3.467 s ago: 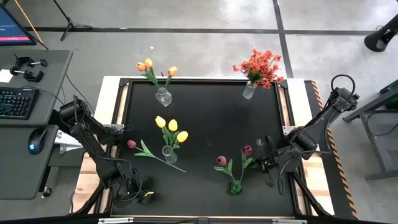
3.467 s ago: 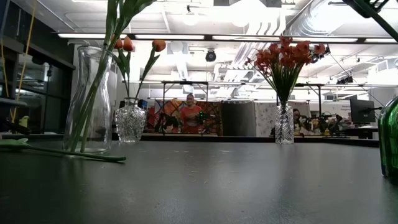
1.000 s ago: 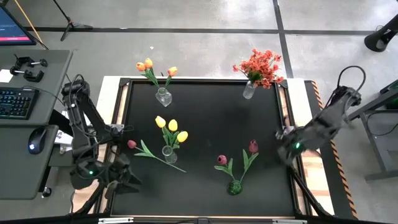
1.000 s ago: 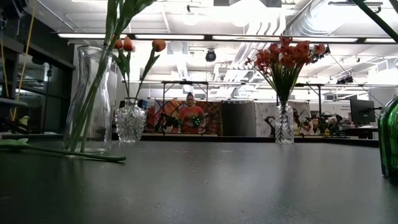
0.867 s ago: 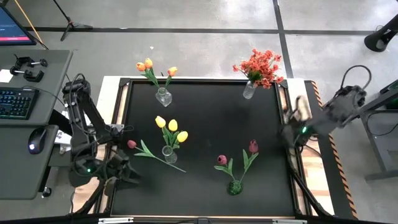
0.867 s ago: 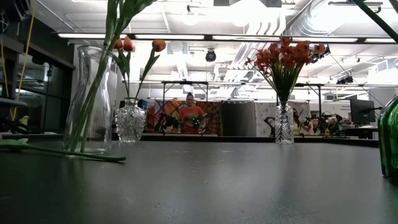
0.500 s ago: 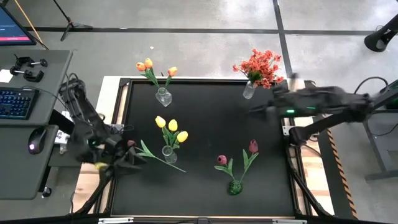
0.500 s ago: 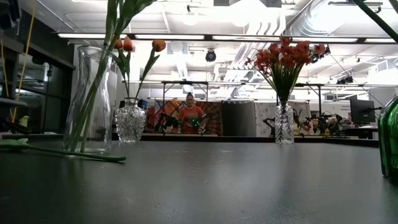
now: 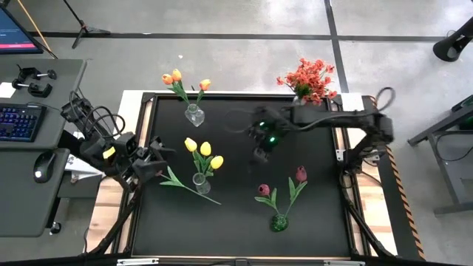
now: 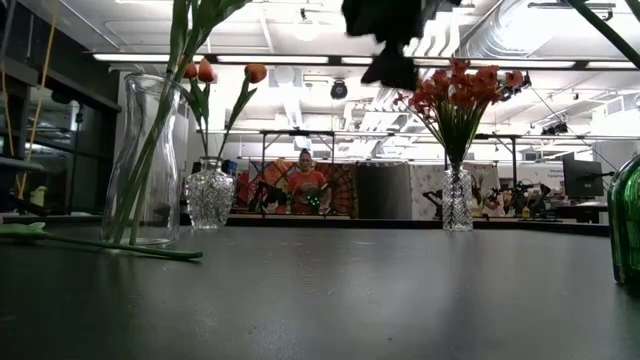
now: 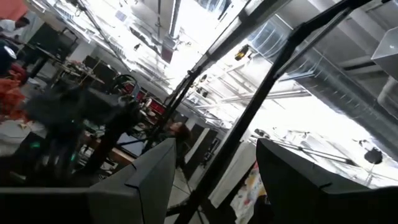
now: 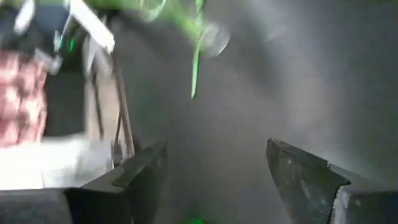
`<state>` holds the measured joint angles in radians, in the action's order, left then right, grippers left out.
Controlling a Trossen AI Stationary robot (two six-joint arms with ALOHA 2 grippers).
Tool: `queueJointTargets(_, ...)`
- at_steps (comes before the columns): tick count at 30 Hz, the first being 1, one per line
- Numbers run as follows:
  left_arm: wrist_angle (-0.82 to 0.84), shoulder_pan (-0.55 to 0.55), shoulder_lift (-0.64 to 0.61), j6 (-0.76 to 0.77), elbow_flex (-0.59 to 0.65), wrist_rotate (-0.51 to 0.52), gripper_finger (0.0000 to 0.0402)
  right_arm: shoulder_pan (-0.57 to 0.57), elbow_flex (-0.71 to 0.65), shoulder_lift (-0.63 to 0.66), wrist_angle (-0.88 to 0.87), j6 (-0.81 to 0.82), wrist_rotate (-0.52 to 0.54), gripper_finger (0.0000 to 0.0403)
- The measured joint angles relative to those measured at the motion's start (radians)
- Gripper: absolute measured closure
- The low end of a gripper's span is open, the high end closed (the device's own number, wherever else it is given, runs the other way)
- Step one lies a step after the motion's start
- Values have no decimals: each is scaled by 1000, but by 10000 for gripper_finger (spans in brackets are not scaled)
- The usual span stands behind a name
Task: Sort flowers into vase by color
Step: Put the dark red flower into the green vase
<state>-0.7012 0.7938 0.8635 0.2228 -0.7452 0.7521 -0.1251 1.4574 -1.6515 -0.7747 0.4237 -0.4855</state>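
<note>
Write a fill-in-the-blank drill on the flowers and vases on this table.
1. The dark pink tulip lying loose on the black table rests beside the clear vase of ____ tulips.
2. The green glass vase holds ____ dark pink tulips.
3. The red-orange blossom spray stands in a ____ vase.

Missing words: yellow; two; clear

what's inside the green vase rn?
The green vase holds two dark pink tulips on leafy stems. The stem ends are hidden inside the vase.
</note>
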Motion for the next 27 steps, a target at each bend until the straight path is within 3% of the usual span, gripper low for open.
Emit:
queueJointTargets(6, 1, -2, -3, -35, 0, -9, 193, 33, 0, -158, 199, 34, -55, 144)
queueJointTargets(11, 3, -1, -37, -84, 0, -11, 193, 91, 0, -221, 309, 62, -33, 144)
queueJointTargets(19, 73, 30, -158, -122, -1, -17, 193, 211, 0, -285, 502, 7, 204, 144)
queueJointTargets(27, 126, 41, -241, -123, -1, -16, 193, 295, 0, -317, 506, -49, 338, 144)
